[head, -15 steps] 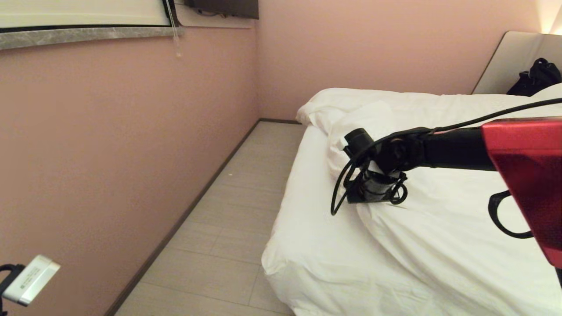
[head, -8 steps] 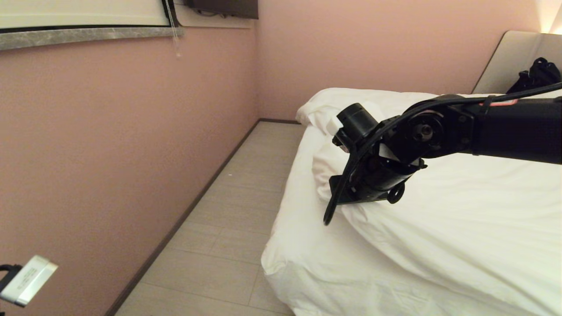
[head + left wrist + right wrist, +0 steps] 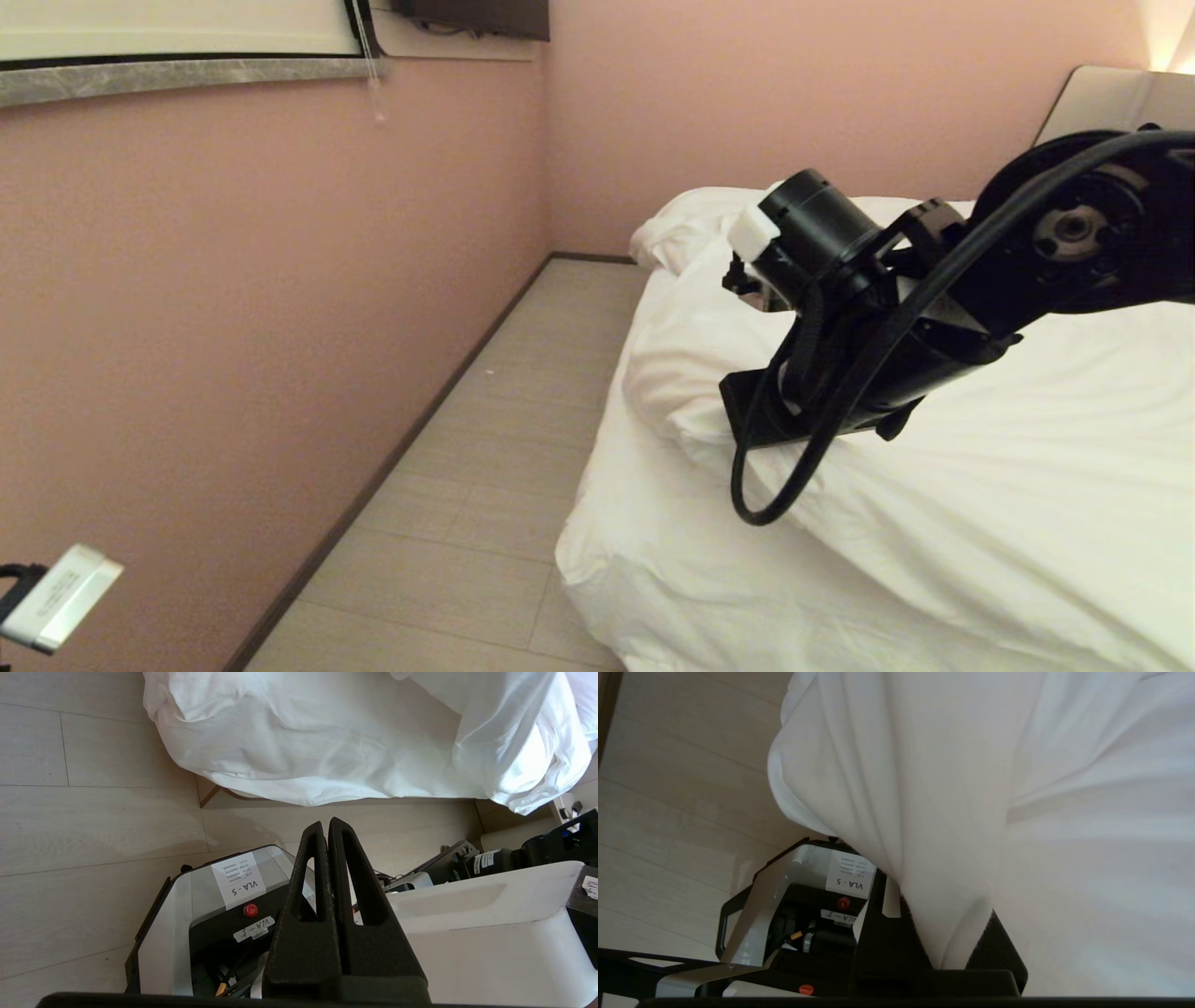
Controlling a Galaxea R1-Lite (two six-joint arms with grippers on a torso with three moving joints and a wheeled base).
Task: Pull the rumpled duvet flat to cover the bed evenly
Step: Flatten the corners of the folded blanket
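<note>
The white duvet (image 3: 980, 485) lies puffy over the right part of the bed (image 3: 653, 579), and its rolled edge reaches close to the mattress's left side. My right arm (image 3: 934, 308) stretches over it from the right, and the wrist hides the fingers in the head view. In the right wrist view my right gripper (image 3: 943, 933) is shut on a fold of the duvet (image 3: 924, 765), which hangs taut from the jaws. My left gripper (image 3: 326, 826) is parked low above the robot's base, shut and holding nothing.
A pink wall (image 3: 233, 327) runs along the left, with a narrow strip of pale floor (image 3: 485, 485) between it and the bed. The beige headboard (image 3: 1102, 103) stands at the far right. The robot's base (image 3: 196, 905) sits at the bed's foot corner.
My right arm has risen and drawn nearer, holding the duvet. The duvet's rolled edge has slid left toward the mattress side. The left gripper has not moved.
</note>
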